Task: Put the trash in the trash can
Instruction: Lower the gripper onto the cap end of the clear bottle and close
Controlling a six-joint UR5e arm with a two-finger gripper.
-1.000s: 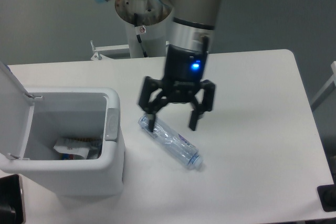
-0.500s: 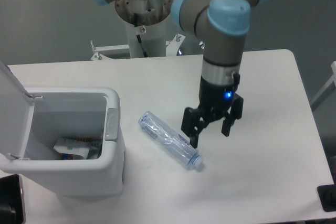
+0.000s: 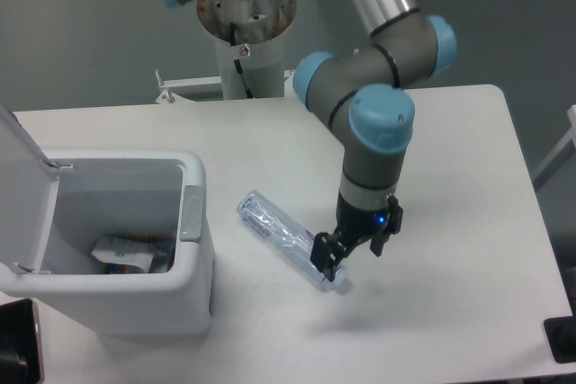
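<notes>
hand (image 3: 349, 253) has swung from the clear crushed plastic bottle (image 3: 290, 239)'s middle to its cap end and dropped low, fingers still apart, nothing gripped. bottle lies unmoved on the white surface (image 3: 450, 177) beside the large white rectangular trash can (image 3: 126, 299), whose open inside already shows the white paper carton (image 3: 123, 254); a grasp looks close.

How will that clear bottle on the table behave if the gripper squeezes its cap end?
The bottle looks empty and crumpled, so it is probably very light and will likely give under the fingers rather than resist. Its clear plastic may be slick. With the gripper at one end, the long body could swing or droop when lifted.
</notes>
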